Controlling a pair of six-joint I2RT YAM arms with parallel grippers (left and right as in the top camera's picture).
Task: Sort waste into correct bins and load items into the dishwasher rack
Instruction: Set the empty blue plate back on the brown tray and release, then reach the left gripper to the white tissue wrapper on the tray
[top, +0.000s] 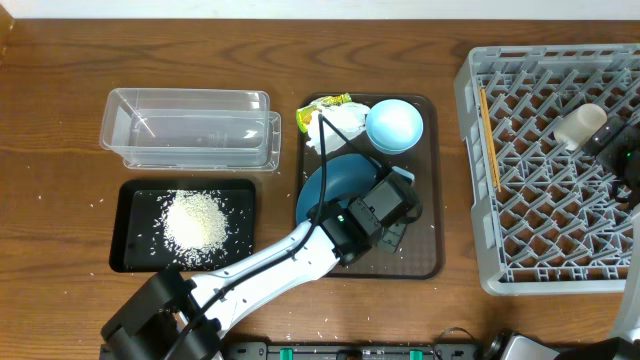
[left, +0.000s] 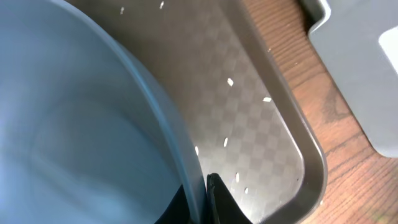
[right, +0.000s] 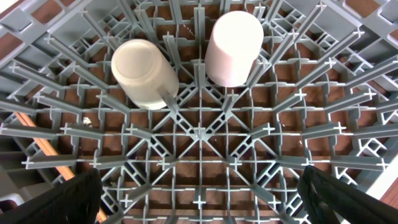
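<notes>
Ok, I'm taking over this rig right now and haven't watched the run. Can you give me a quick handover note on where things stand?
Left gripper: shut on the rim of the large dark-blue bowl, which sits on the brown serving tray.
Right gripper: open, empty, over the dishwasher rack.
Done: rice pile in the black tray; white cup, pink cup and chopsticks in the rack.
Left: both bowls to the rack, including the light-blue bowl; the tissue with wrapper on the serving tray needs binning, probably in the clear container. Stray grains lie on tray and table.
</notes>
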